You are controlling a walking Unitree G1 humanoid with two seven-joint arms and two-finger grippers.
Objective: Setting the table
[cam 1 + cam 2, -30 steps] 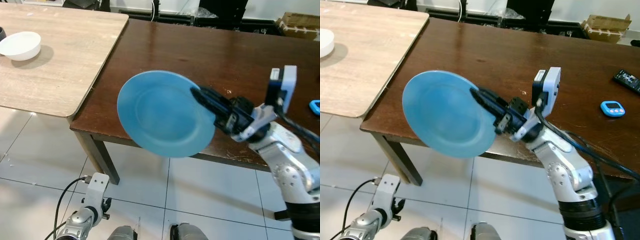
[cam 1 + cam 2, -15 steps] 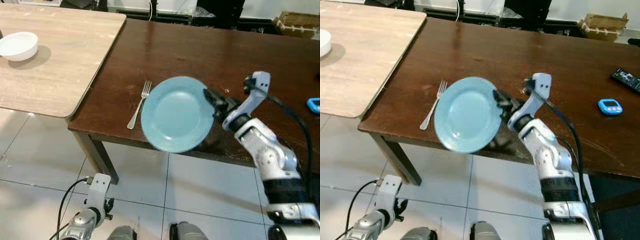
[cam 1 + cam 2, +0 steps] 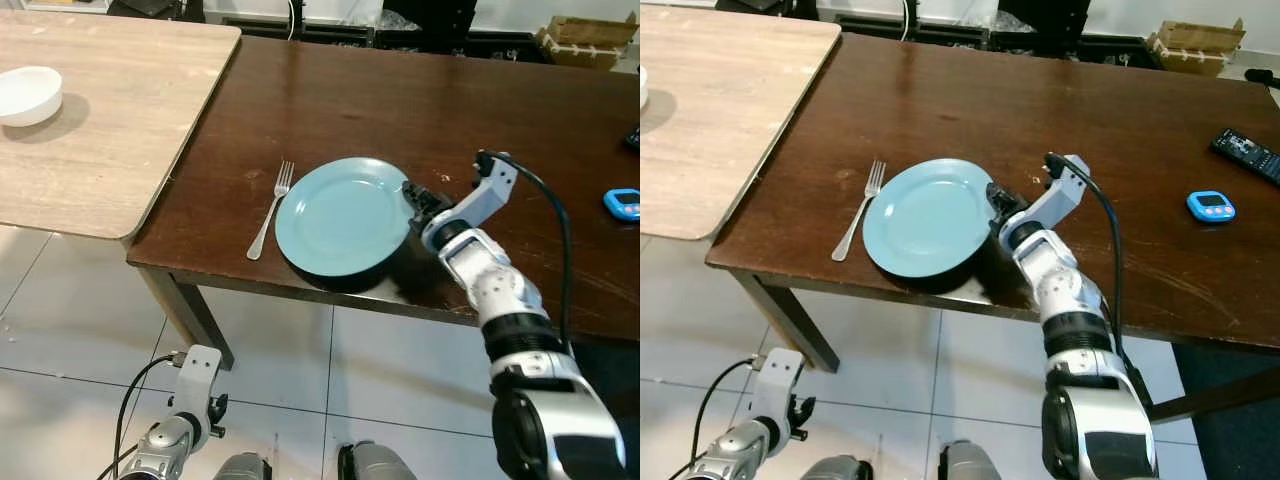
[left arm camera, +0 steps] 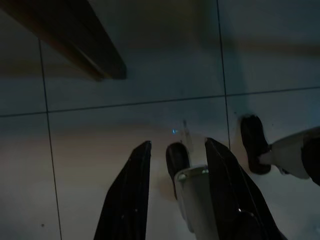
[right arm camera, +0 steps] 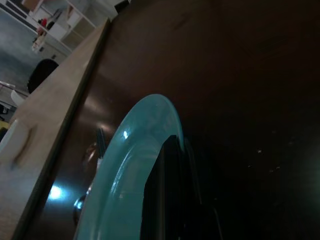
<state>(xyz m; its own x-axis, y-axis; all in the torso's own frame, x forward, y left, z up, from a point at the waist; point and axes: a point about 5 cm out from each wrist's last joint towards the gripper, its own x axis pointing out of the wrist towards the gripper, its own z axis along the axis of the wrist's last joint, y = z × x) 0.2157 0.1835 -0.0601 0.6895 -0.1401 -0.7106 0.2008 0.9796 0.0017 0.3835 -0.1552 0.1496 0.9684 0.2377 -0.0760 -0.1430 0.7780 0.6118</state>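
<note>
The dark tabletop (image 3: 420, 100) carries a blue plate (image 3: 343, 217) near its front edge, a fork (image 3: 271, 210) just beside it, and a blue timer (image 3: 1210, 206). A lighter tabletop (image 3: 110, 110) holds a white bowl (image 3: 28, 93).

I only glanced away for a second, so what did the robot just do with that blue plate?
The right tool carried the blue plate down from mid-air to the dark table, beside the fork, and still grips its rim. The white bowl stayed put; the left tool hangs idle.
</note>
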